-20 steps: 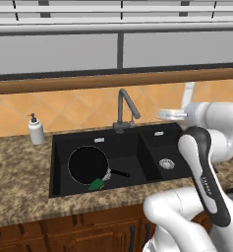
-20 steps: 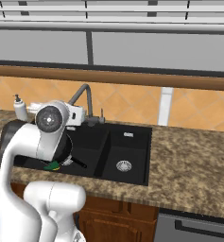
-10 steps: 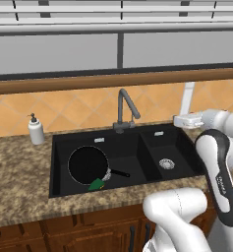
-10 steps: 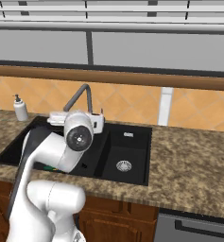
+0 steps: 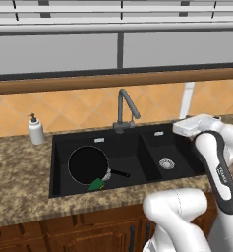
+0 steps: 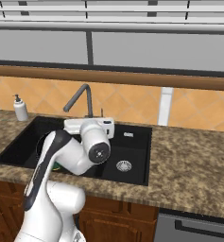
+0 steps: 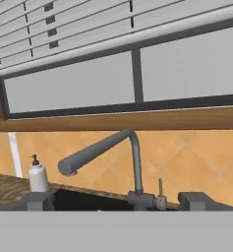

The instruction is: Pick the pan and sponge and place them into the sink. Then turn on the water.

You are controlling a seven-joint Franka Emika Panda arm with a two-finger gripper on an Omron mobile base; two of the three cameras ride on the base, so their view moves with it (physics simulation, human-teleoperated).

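Note:
The black pan [image 5: 87, 165] lies tilted in the large left basin of the black sink [image 5: 132, 156], its short handle pointing right. The green-topped sponge [image 5: 96, 185] rests against the pan's front rim. My gripper [image 7: 119, 203] is open, its two dark fingertips [image 7: 37, 201] far apart with nothing between them. It faces the dark-grey faucet [image 7: 101, 149] from the small basin's side, level with the faucet base. The white hand [image 5: 196, 126] hangs over the sink's right end. No blue stream comes from the faucet [image 5: 126, 105].
A white soap dispenser [image 5: 36, 131] stands on the granite counter left of the sink. A thin faucet lever [image 7: 160, 189] rises beside the faucet base. The small basin holds a round metal drain [image 5: 166, 163]. The window sill runs behind the faucet.
My hand has swung right, from near the faucet and large basin to the small basin's side. Pan and sponge have stayed put in the large basin.

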